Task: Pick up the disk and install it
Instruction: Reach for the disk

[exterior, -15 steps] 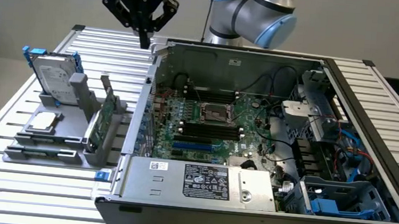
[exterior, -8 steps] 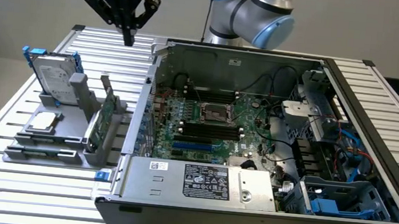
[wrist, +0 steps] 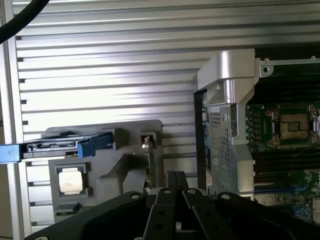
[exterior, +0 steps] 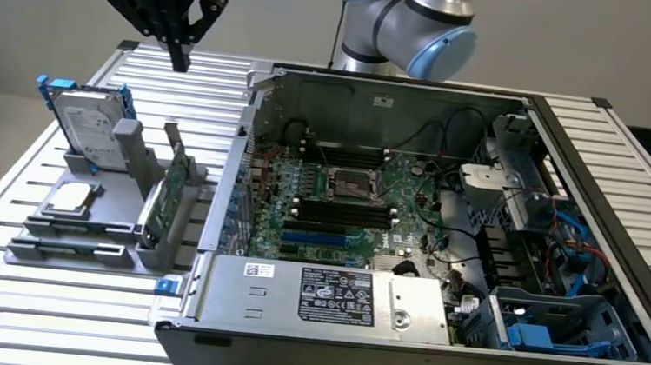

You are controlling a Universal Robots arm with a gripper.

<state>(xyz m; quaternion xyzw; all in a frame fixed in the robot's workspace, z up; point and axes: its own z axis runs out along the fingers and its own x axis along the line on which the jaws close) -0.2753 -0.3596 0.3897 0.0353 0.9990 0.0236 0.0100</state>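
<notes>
Fingers (exterior: 180, 52) of the robot arm, in the exterior view, are pressed together into one black point aimed straight down. They hold nothing and touch nothing, and hang in the air above the far part of the worktop (exterior: 48, 300), toward the exterior view's left. Below them, nearer the camera, the disk (exterior: 90, 122) stands on one short end in a grey holder (exterior: 107, 218). Its long axis runs upward with a slight lean, its labelled face is in view, and a blue carrier frames its edges. A small square chip (exterior: 72, 200) lies flat in the same holder, and a green circuit card (exterior: 174, 190) stands on edge beside it. To the exterior view's right sits an open computer case (exterior: 416, 216) showing its motherboard. The worktop is ribbed silver metal, with a plain pale wall behind. In the wrist view, the fingers (wrist: 175, 182) are closed against each other and empty, well apart from the disk (wrist: 55, 148). The disk shows edge-on as a thin strip with blue tabs at its ends, in the holder (wrist: 125, 165) on the ribbed worktop (wrist: 100, 75), near the computer case (wrist: 225, 90).
</notes>
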